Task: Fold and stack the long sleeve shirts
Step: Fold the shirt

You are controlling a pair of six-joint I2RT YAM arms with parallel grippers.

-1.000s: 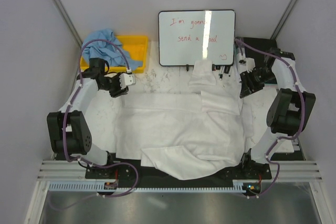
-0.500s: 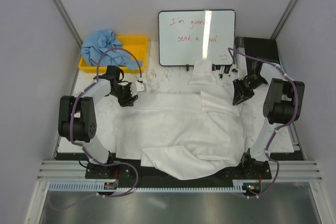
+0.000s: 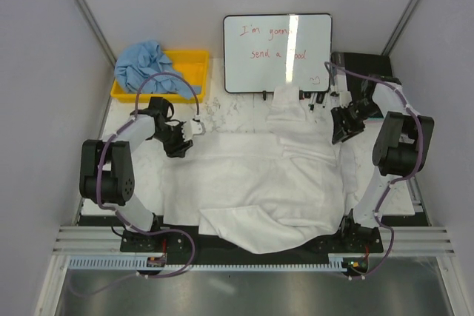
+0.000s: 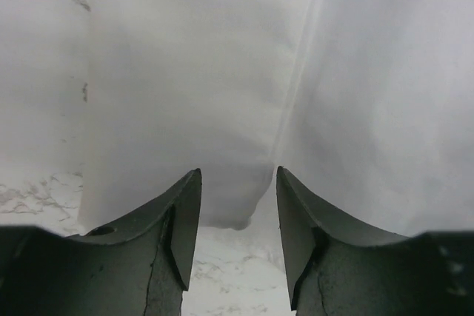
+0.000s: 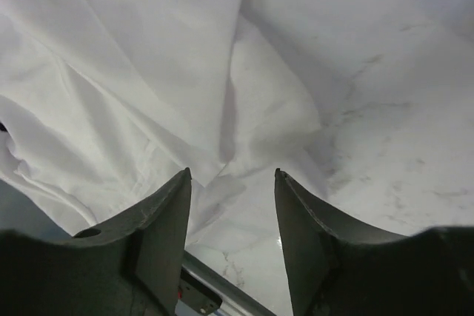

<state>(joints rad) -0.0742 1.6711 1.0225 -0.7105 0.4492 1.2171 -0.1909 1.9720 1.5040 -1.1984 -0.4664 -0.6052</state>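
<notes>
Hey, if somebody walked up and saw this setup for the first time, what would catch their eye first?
Most likely the large white shirt, spread wrinkled across the middle of the table. Next would be the light blue shirt, heaped over the yellow bin at the far left corner, and the whiteboard with red handwriting at the back.
</notes>
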